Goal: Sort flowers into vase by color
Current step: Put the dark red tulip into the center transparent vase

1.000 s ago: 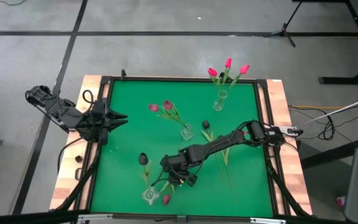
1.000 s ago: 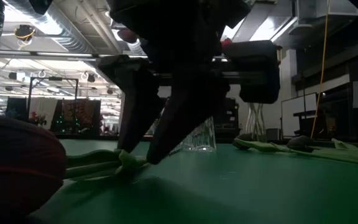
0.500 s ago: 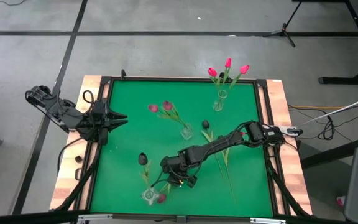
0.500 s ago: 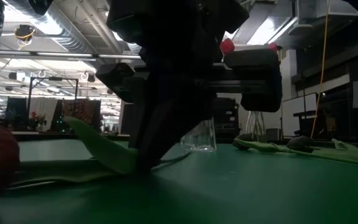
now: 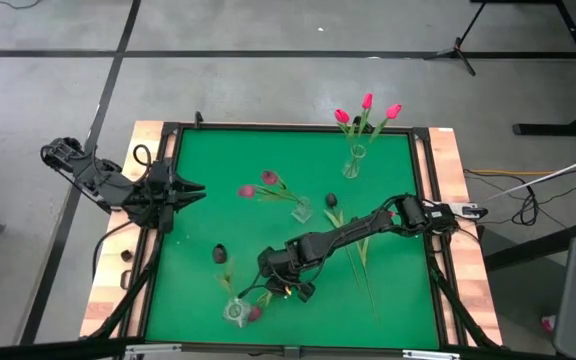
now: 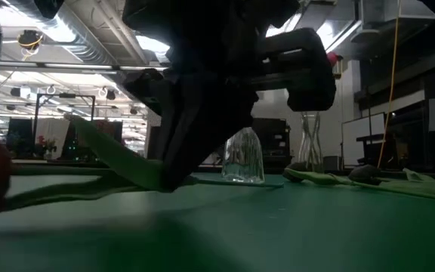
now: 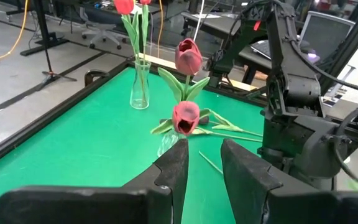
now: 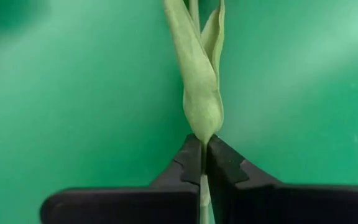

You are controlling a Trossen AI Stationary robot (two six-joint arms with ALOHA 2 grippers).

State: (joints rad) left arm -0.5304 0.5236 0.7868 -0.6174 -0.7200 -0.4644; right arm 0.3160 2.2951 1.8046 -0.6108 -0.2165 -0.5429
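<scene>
The right gripper [image 5: 268, 287] sits low over the near middle of the green tabletop [image 5: 198, 200], its jaws pinched shut on the thin stem of a tulip [image 8: 199, 93], just below the leaves, likely so the flower can be lifted without crushing its head. That pink-red head [image 5: 255, 313] lies by the near vase [image 5: 236, 312]. Two mauve tulips [image 5: 258, 183] lean in the middle vase [image 5: 301, 211], and three bright pink ones [image 5: 366, 110] stand in the far vase [image 5: 353, 160]. More stems [image 5: 363, 262] lie loose to the right. The left gripper [image 5: 190, 190] waits at the left edge, jaws partly open, empty.

Low view dim, backlit by ceiling lights.
</scene>
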